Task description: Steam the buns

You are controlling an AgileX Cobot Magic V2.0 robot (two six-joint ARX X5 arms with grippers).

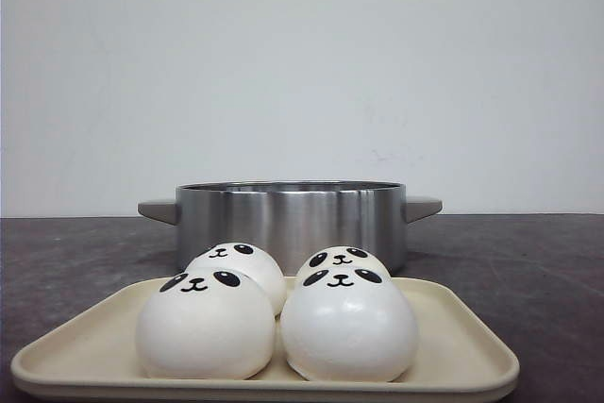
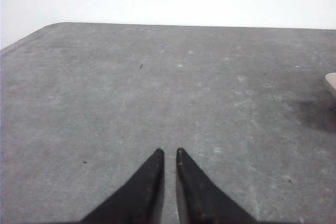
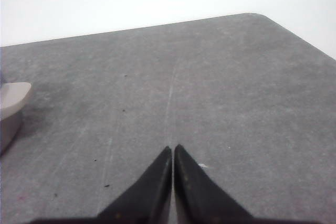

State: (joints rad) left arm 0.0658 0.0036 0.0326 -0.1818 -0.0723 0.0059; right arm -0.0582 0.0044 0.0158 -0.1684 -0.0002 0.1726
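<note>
Nearest the front camera, a cream rectangular tray [image 1: 85,351] sits on the dark grey mottled table [image 1: 528,261]. Four glossy white panda-face buns stand on it in two rows, packed close. Front row: the front-left bun [image 1: 206,326] and the front-right bun [image 1: 348,325], sides touching or nearly so. Behind them, partly hidden, the back-left bun [image 1: 242,266] and the back-right bun [image 1: 343,258]; only their upper domes and painted eyes, nose and mouth show. Just beyond the tray stands a brushed stainless steel pot [image 1: 291,217], lid off, with a stubby grey handle at each side; its inside is not visible from this height. A plain white wall [image 1: 302,63] closes the scene. Neither arm appears in the front view. In the left wrist view, the left gripper [image 2: 169,153] hovers over bare tabletop with its black tapered fingertips almost together, a thin slit between them, pinching nothing; a sliver of the tray's corner shows at the frame edge, well apart from the tips. In the right wrist view, the right gripper [image 3: 172,149] has its tips pressed together, holding nothing, above bare table; a pale grey rounded edge, probably the tray or the pot handle, shows at the frame edge.
</note>
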